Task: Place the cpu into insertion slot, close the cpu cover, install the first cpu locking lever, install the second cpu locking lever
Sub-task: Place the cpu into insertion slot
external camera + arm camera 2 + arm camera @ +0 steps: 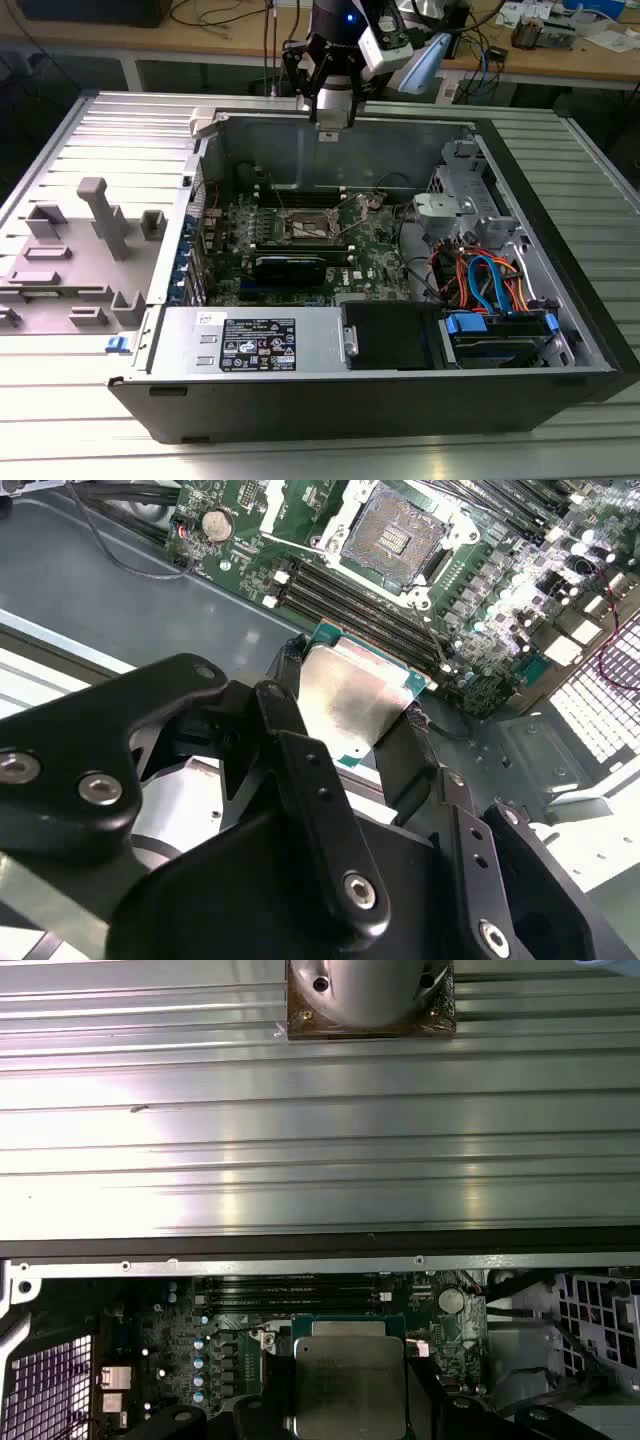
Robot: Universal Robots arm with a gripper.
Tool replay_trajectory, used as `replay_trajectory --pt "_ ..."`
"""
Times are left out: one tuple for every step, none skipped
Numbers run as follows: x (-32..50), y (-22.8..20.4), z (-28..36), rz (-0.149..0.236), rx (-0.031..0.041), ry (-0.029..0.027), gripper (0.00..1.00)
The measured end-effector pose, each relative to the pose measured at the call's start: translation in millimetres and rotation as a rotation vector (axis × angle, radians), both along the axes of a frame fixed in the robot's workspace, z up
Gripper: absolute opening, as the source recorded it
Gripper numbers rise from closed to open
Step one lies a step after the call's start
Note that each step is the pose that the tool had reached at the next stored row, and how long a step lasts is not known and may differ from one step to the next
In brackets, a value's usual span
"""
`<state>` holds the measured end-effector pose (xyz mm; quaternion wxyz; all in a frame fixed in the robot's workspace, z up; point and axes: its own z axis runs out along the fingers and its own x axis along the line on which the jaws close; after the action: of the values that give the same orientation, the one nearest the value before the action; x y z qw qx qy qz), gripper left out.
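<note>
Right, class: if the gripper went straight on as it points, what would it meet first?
Probably the memory slots beside the socket, not the socket itself: in the second wrist view they lie just past the cpu the gripper holds. Depth is unclear.

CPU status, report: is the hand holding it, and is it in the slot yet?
Hand shut on the cpu. Cpu aloft over the case, not yet seated. Insertion slot uncovered, empty.
</note>
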<state>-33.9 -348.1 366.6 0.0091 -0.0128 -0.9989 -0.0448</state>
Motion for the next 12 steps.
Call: replay_trajectory --pt "0.0 0.0 0.0 0.000 0.0000 0.0000 0.54" --pt "0.0 0.0 0.0 0.000 0.0000 0.0000 0.54" --pt "0.0 0.0 0.0 0.000 0.0000 0.0000 0.54" --pt "0.0 0.0 0.0 0.000 0.0000 0.0000 0.54" --pt "0.0 0.0 0.0 0.000 0.0000 0.0000 0.54" --pt "0.0 0.0 0.0 0.000 0.0000 0.0000 0.54" --pt "0.0 0.0 0.0 0.000 0.0000 0.0000 0.54" --pt "0.0 0.0 0.0 0.000 0.0000 0.0000 0.54" --pt "0.0 0.0 0.0 0.000 0.0000 0.0000 0.54" --pt "0.0 0.0 0.0 0.000 0.0000 0.0000 0.54" --pt "0.0 -0.8 0.1 0.000 -0.0004 0.0001 0.54" --pt "0.0 -3.7 0.0 0.000 -0.0002 0.0000 0.54"
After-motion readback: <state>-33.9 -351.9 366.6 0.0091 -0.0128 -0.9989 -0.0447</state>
